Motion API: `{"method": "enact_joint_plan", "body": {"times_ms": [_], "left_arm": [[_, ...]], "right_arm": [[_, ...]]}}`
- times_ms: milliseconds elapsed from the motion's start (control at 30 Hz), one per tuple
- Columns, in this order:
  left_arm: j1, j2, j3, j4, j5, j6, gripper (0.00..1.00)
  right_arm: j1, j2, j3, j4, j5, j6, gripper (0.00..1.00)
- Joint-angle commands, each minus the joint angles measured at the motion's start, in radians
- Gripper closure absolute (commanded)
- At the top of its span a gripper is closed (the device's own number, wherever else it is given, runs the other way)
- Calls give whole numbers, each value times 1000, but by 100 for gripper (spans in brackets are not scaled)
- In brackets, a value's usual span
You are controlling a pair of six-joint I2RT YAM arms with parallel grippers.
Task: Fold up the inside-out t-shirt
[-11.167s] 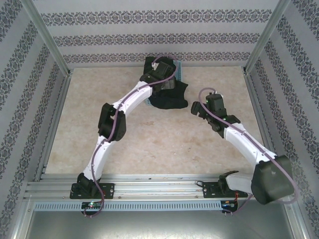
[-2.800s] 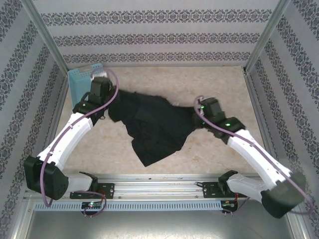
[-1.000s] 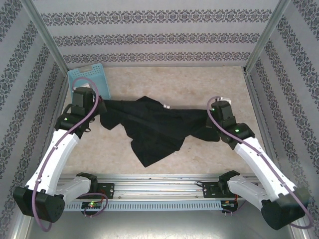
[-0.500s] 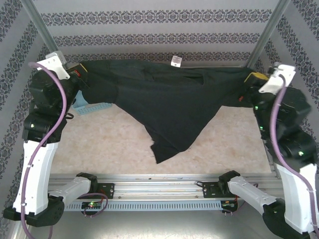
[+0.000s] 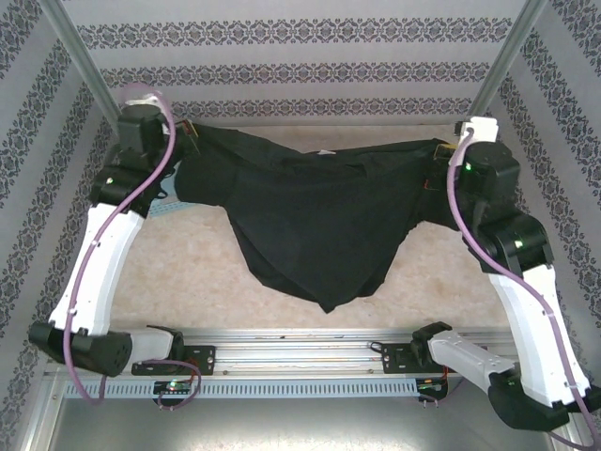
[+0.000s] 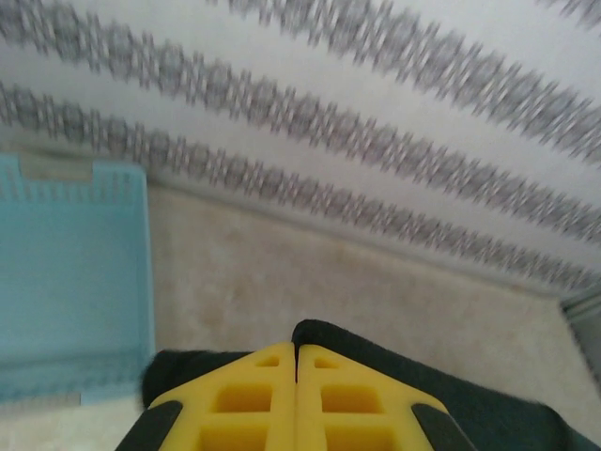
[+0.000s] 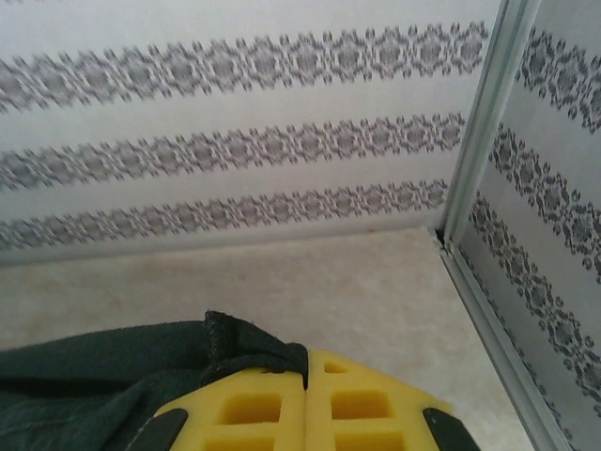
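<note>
A blue basket (image 6: 66, 282) sits upper left, half hidden by the left arm (image 5: 103, 244). The raised left gripper (image 5: 191, 134) and right gripper (image 5: 439, 155) pinch the black t-shirt (image 5: 319, 216) stretched between them.

1. Left arm (image 5: 99, 254) and right arm (image 5: 531, 310): white shells, black joints.
2. Purple cable (image 5: 165, 160) looping along each.
3. Left pincer (image 6: 297, 351), right pincer (image 7: 307, 365): yellow fingers (image 6: 246, 406) with square recesses.
4. Small green lights (image 5: 515, 241).

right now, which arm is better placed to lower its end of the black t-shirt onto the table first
Right, probably. Both claws are shut on the soft black short-sleeved t-shirt, but the right claw has bare table beneath, while the left claw hangs beside the light blue plastic basket.
</note>
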Motion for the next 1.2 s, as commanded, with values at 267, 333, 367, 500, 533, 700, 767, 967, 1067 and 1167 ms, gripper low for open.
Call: {"method": "enact_joint_plan", "body": {"times_ms": [267, 333, 367, 500, 533, 700, 767, 967, 1067, 1167], "left_arm": [[17, -337, -25, 125, 93, 45, 100], [17, -391, -23, 150, 110, 46, 100], [18, -416, -17, 156, 117, 49, 100], [17, -476, 34, 169, 130, 58, 100], [17, -487, 43, 177, 136, 60, 100], [17, -487, 67, 216, 120, 66, 100], [17, -452, 61, 229, 102, 59, 100], [17, -262, 47, 255, 84, 32, 100], [17, -127, 34, 271, 84, 6, 100], [16, 7, 14, 294, 78, -19, 100]], "right_arm": [[-15, -157, 149, 14, -115, 23, 100], [-14, -186, 185, 4, -155, 39, 100], [-14, -200, 207, -3, -174, 48, 100], [-15, -225, 321, -39, -218, 70, 100], [-15, -224, 357, -45, -227, 72, 100], [-15, -183, 456, -47, -186, 38, 100], [-14, -140, 477, -48, -127, 20, 100], [-13, 6, 432, 20, -11, -53, 100], [-24, 83, 345, 92, 51, -86, 100], [-73, 161, 238, 162, 14, -59, 100]]}}
